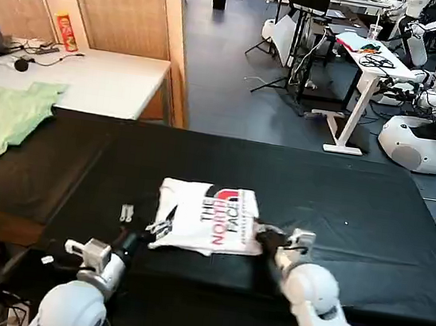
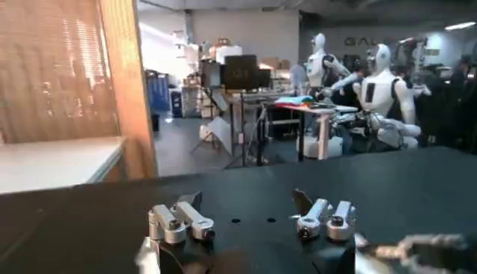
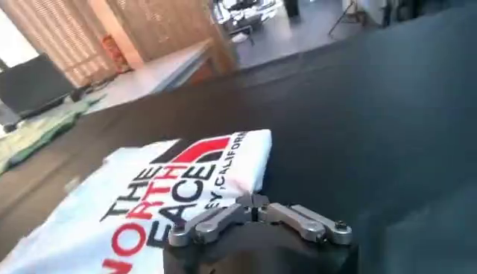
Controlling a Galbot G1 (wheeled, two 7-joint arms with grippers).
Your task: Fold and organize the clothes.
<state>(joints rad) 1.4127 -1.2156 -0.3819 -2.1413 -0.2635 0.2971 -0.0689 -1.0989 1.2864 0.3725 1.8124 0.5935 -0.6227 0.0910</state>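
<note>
A: The white T-shirt (image 1: 207, 219) lies on the black table (image 1: 357, 205), near the front edge and about midway across. It's already down to a compact rectangle, red-and-black print facing up.

B: And both arms are right by it. The left gripper (image 1: 159, 228) is at the shirt's left edge, raised above the cloth. Its fingers are spread apart in the left wrist view, nothing between them.

A: Agreed, parted and empty. My guess is it's placed there either to pin that side or to tidy the ragged bit of fabric poking out at the corner.

B: The right gripper (image 1: 263, 238) sits at the opposite edge, just touching or just beside the shirt's right side. In the right wrist view its two metal fingers (image 3: 216, 221) splay out flat and wide, with the print just beyond them.

A: So neither one is holding fabric. One on each side looks like squaring up, or getting set for one last fold.

B: The cotton looks soft and limp, edges a little uneven on the left. The table cover is matte, dark and slightly wrinkled.

A: Over at the far left there's a light green garment (image 1: 3, 115) spread flat, half on the pale table (image 1: 108, 80) behind. Well apart from the action.

B: Folding looks nearly finished to me.
</note>
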